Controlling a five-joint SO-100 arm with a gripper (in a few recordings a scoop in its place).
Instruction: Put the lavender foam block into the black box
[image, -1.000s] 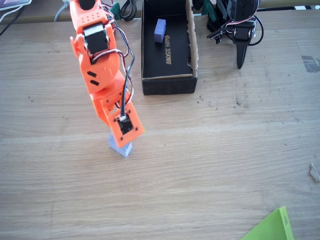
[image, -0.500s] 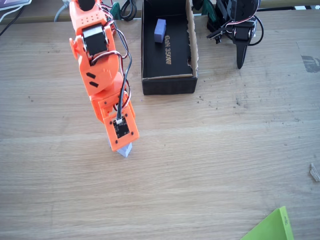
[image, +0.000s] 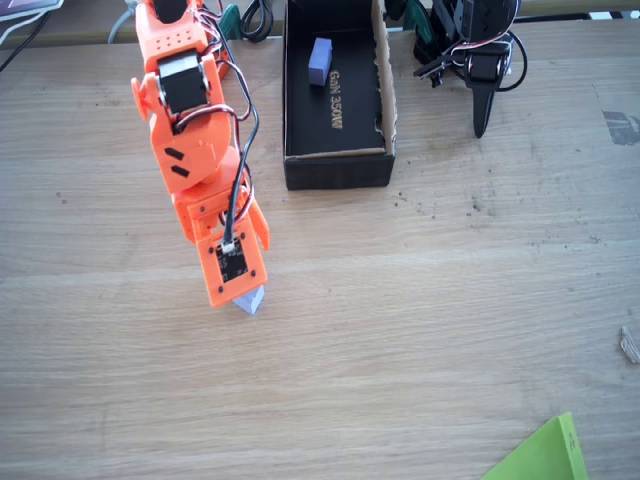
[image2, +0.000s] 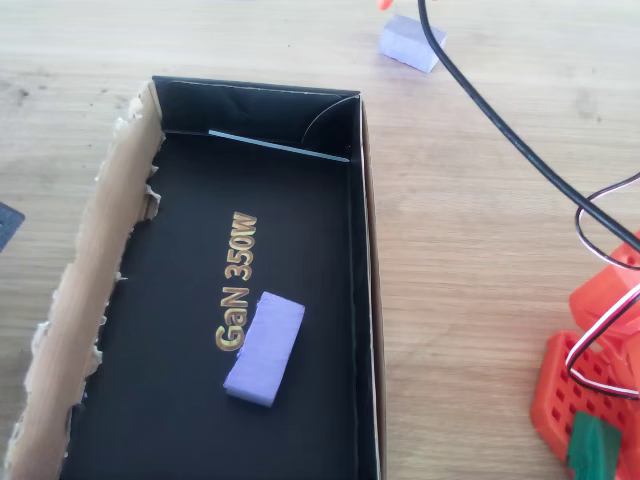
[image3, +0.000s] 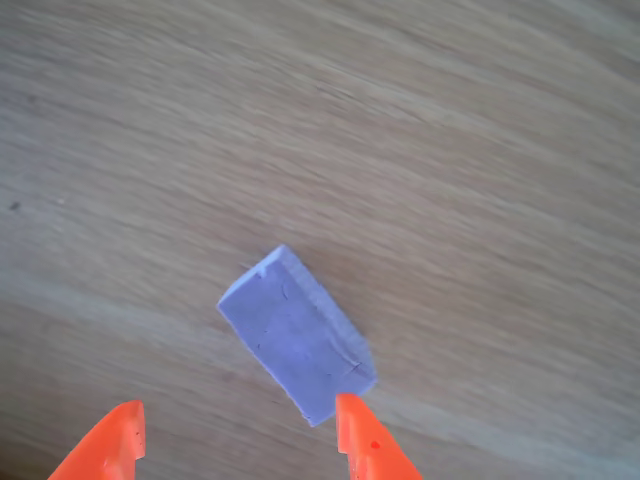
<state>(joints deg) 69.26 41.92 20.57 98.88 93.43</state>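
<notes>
Here, nearest the onlooker in the fixed view, the orange arm (image: 195, 150) leans down over the wooden worktop (image: 430, 330), its wrist covering most of the lavender foam block (image: 249, 299), of which one pale corner shows. In the wrist view the gripper (image3: 238, 438) has its two orange fingertips (image3: 358, 432) spread apart, with the block (image3: 297, 335) lying flat on the worktop (image3: 450, 150) just ahead of them, turned at a slant; one fingertip sits right at the block's near corner, the other stands clear of it. The block is outside the black box (image: 336, 95), well apart from its short near wall.

Farther off, the box rests lengthwise on the worktop, one long side showing raw brown cardboard. In the overhead view the box (image2: 360, 250) holds a second, periwinkle block (image2: 265, 348) lying beside the gold lettering (image2: 236, 282), while the lavender block (image2: 411, 43) lies beyond the box's end wall. A green sheet corner (image: 545, 455) lies at the near edge.
</notes>
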